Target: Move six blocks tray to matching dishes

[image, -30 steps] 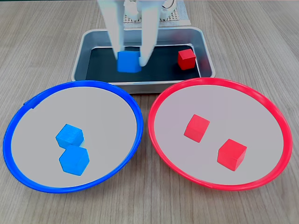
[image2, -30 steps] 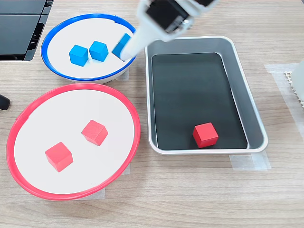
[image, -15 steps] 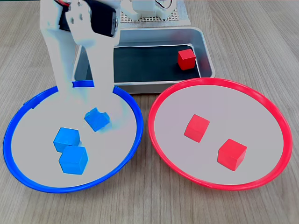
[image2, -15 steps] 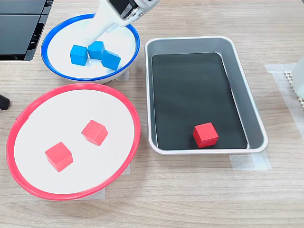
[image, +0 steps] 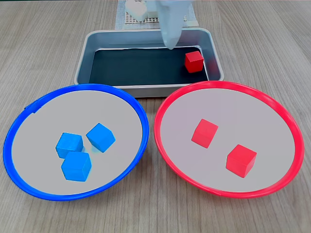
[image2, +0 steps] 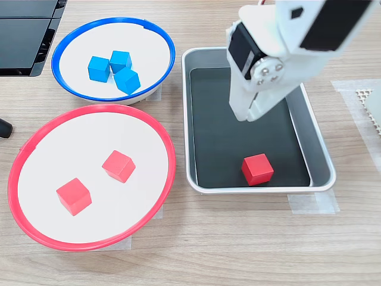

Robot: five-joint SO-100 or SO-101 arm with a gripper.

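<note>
The white arm reaches over the silver tray (image2: 315, 140), its black-and-white wrist block high at the upper right of a fixed view and the gripper (image2: 245, 113) pointing down toward the tray's black floor, hanging above it and clear of the walls. In the other fixed view the gripper (image: 170, 42) comes down from the top edge as a pale, blurred taper over the tray's (image: 92, 46) far side. The two fingers lie close together and nothing is between them, and the jaws are pressed together. One red block (image2: 257, 169) sits on the tray floor, near the short wall at the lower edge of that view and apart from the gripper; in the other view the same block (image: 194, 61) lies at the tray's right end. The blue-rimmed dish (image: 29, 109) holds three blue blocks (image: 100, 137) huddled close together around its centre, and they show as a tight cluster (image2: 128, 81) in the blue-rimmed dish (image2: 71, 42) at the upper left. The red-rimmed dish (image: 282, 111) holds two red blocks (image: 204, 133), set apart from each other; in the other view this dish (image2: 36, 134) lies just left of the tray.
</note>
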